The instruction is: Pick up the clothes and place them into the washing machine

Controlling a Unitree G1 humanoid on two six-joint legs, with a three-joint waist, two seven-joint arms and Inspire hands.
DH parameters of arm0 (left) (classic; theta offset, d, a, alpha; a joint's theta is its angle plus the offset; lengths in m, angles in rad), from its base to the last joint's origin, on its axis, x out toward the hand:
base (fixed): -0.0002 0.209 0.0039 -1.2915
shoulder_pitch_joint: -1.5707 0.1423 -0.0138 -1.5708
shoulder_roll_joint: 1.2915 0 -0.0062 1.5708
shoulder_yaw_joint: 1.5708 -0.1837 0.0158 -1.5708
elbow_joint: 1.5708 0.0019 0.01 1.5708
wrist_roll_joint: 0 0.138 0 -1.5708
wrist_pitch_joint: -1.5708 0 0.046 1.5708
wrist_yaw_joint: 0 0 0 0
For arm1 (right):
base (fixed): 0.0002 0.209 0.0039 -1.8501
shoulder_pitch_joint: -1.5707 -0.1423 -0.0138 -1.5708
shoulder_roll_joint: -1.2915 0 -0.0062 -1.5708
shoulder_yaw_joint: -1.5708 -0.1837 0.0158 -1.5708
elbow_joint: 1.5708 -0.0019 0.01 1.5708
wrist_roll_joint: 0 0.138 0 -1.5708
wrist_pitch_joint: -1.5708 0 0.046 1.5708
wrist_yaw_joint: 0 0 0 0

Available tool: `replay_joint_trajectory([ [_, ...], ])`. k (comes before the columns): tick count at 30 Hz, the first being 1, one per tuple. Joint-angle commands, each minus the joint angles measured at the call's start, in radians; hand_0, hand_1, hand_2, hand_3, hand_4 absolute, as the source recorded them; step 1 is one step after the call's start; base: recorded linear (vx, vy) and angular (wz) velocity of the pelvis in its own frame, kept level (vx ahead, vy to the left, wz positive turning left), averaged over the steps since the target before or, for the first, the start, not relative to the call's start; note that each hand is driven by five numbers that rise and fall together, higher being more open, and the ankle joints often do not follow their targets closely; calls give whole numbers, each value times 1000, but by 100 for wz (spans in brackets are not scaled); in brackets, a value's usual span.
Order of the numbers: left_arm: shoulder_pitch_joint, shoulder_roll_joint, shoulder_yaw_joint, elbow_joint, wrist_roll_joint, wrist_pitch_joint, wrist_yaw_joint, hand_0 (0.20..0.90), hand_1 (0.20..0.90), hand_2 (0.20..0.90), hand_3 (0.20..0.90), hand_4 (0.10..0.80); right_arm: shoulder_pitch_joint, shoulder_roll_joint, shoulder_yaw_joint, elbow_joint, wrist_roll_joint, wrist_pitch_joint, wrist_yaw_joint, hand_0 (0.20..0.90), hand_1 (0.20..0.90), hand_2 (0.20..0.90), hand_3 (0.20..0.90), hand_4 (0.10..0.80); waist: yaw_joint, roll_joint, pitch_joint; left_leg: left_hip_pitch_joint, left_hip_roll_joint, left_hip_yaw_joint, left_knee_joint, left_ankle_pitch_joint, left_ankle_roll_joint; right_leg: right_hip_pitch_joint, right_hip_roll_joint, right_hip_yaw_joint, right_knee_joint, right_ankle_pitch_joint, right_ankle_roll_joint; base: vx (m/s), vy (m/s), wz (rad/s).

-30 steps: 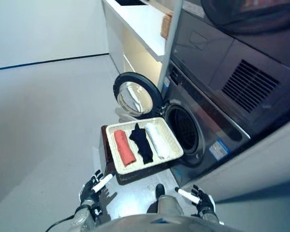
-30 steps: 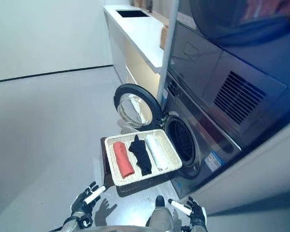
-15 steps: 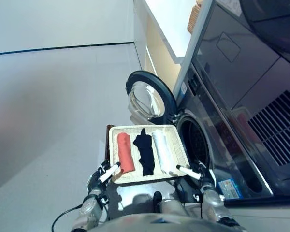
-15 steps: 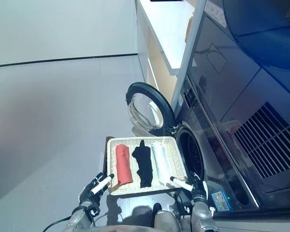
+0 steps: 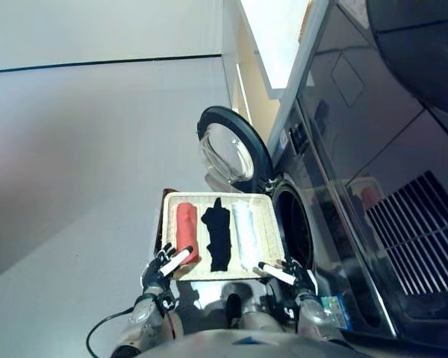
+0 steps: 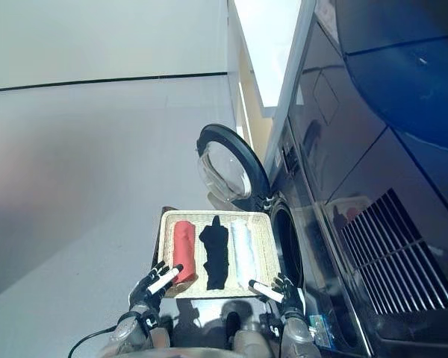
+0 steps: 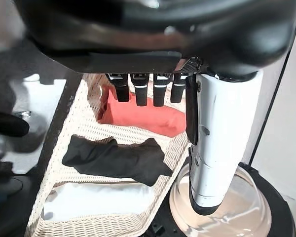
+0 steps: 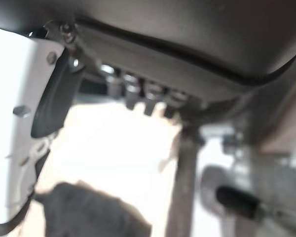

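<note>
Both hands hovered empty at the wicker tray's (image 5: 267, 240) near edge: left robot hand (image 5: 160, 270) and right robot hand (image 5: 295, 274), fingers relaxed. Red roll (image 5: 186, 230), black garment (image 5: 217, 236), white roll (image 5: 243, 230) lay side by side beside the washer's open door (image 5: 228, 149).

Washing machine (image 5: 358, 224) top cut off

Red roll (image 5: 186, 233), black garment (image 5: 218, 236), white roll (image 5: 244, 230) side by side.
</note>
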Motion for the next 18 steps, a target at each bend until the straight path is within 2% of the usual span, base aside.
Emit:
replay_joint_trajectory([
  [1, -7, 30, 7, -102, 15, -76, -2, 900, 900, 900, 900, 800, 8, -95, -37, -44, 10, -66, -62, 900, 900, 900, 900, 800, 4, 21, -15, -114, 11, 0, -52, 233, 25, 145, -15, 57, 30, -78, 128, 295, 135, -67],
  [4, 2, 28, 11, -102, 18, -78, -2, 900, 900, 900, 900, 800, 16, -89, -44, -43, 11, -62, -59, 900, 900, 900, 900, 800, 12, 34, -33, -110, 20, 43, -59, 249, 16, 201, -37, 83, 14, -105, 138, 274, 165, -56],
  [6, 5, 30, 13, -107, 16, -82, 0, 900, 900, 900, 900, 800, 14, -82, -47, -51, 14, -58, -56, 900, 900, 900, 900, 800, 13, 36, -54, -98, 14, 66, -53, 220, 34, 229, -63, 96, 7, -128, 152, 249, 222, -62],
  [8, -1, 32, 11, -100, 24, -80, 3, 900, 900, 900, 900, 800, 13, -79, -52, -48, 13, -55, -55, 900, 900, 900, 900, 800, 12, 34, -71, -97, -9, 80, -41, 208, 52, 239, -100, 100, 14, -132, 168, 242, 241, -64],
  [9, -12, 36, 9, -97, 25, -83, 5, 900, 900, 900, 900, 800, 0, -72, -62, -29, 24, -57, -57, 900, 900, 900, 900, 800, 9, 23, -82, -109, -24, 97, 6, 173, 66, 243, -130, 102, 26, -117, 187, 222, 199, -18],
  [12, -28, 63, 29, -131, 13, -97, 16, 900, 900, 900, 900, 800, -33, -71, -57, -37, 24, -49, -54, 900, 900, 900, 900, 800, 18, 13, -98, -107, -47, 139, 41, 128, 91, 210, -180, 118, 63, -47, 223, 167, 170, -20],
  [14, -36, 73, 33, -137, 15, -101, 26, 900, 900, 900, 900, 800, -56, -69, -52, -39, 24, -47, -60, 900, 900, 900, 900, 800, 26, 11, -103, -108, -57, 157, 54, 109, 103, 194, -203, 118, 72, -29, 235, 127, 173, -39],
  [18, -37, 74, 37, -134, 16, -98, 36, 900, 900, 900, 900, 800, -71, -67, -45, -63, 21, -42, -59, 900, 900, 900, 900, 800, 27, -3, -110, -100, -99, 169, 59, 67, 131, 168, -244, 113, 115, 75, 263, 111, 138, -20],
])
